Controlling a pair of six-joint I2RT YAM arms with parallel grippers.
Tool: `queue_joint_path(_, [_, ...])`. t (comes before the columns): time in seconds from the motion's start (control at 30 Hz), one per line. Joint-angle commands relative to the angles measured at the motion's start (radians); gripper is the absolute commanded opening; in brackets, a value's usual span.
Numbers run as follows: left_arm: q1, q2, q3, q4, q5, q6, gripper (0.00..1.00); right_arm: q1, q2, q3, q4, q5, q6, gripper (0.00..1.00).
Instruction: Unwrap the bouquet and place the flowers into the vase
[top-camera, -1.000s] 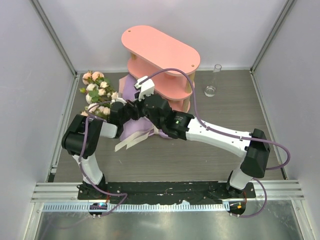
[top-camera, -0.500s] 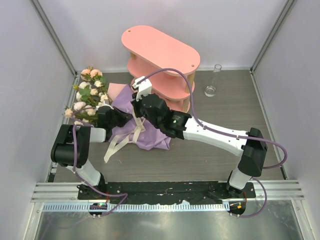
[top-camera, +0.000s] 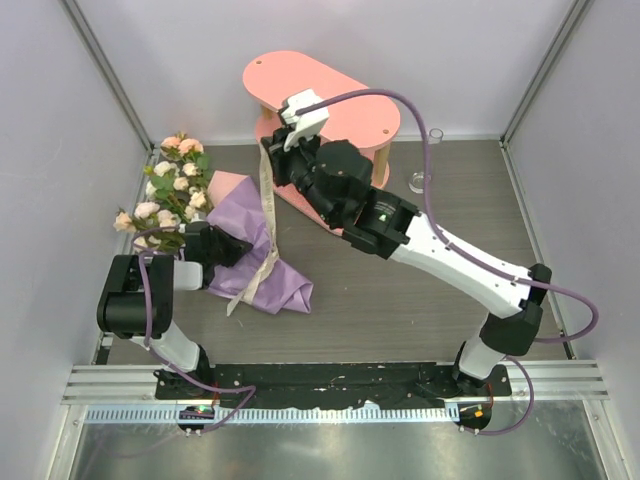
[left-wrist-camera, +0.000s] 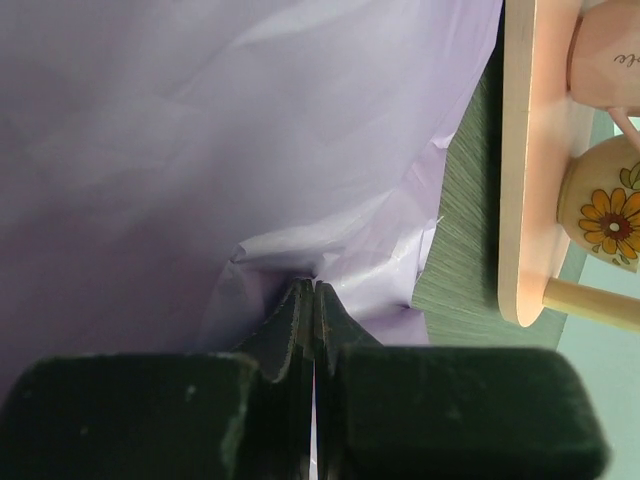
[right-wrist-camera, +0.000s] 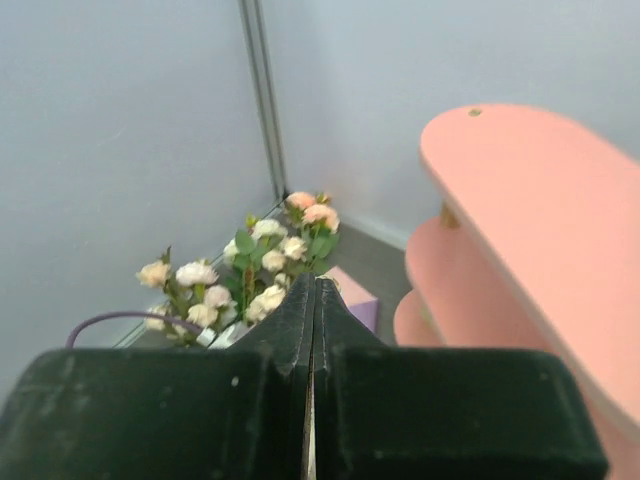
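Where the dark wood-grain desk (top-camera: 400, 300) meets the left wall, the peach, pink and cream rose blooms (top-camera: 172, 195) lie with their heads toward the far left corner. Their green leafy stems run back toward the left arm, and the lower ends are hidden. Just to their right, the left hand (left-wrist-camera: 307, 290) is clenched on a fold of the purple wrapping paper (top-camera: 285, 290). Its two dark fingers are pressed together, with the sheet bunched between them. The paper lies loosely spread on the desk, with one corner near the flowers turned up to show its pink inner face.

A cream ribbon (top-camera: 266, 210) crosses the paper. It rises in a straight line from the sheet to the right hand (top-camera: 270, 163), and its loose ends trail off the paper's near edge. I cannot tell whether it is knotted. The right hand is raised above the desk in front of the pink three-tier oval shelf (top-camera: 330, 95), and its fingers are shut flat on the ribbon.

On the shelf's lowest tier, the left wrist view shows a pink mug (left-wrist-camera: 605, 50) and a cream mug with a sunflower print (left-wrist-camera: 600, 200). Right of the shelf, near the back wall, the small clear glass vase (top-camera: 420, 182) stands upright. It is partly crossed by the right arm's purple cable and well apart from the flowers.
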Motion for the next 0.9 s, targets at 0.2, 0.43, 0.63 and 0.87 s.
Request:
queue_joint_path(0.2, [0.016,0.003,0.005,-0.051,-0.015,0.057,0.0,0.001,-0.197,0.264,-0.008,0.218,-0.365,0.01])
queue_joint_path(0.43, [0.016,-0.005,0.028,-0.102,-0.016,0.082,0.0,-0.001,-0.464,0.228,0.07,0.378,-0.596,0.01])
queue_joint_path(0.63, [0.016,-0.046,0.071,-0.203,-0.019,0.109,0.05,-0.001,-0.622,0.109,0.202,0.58,-0.845,0.01])
queue_joint_path(0.87, [0.017,-0.104,0.109,-0.297,-0.041,0.132,0.08,-0.001,-0.763,0.114,0.247,0.691,-0.956,0.01])
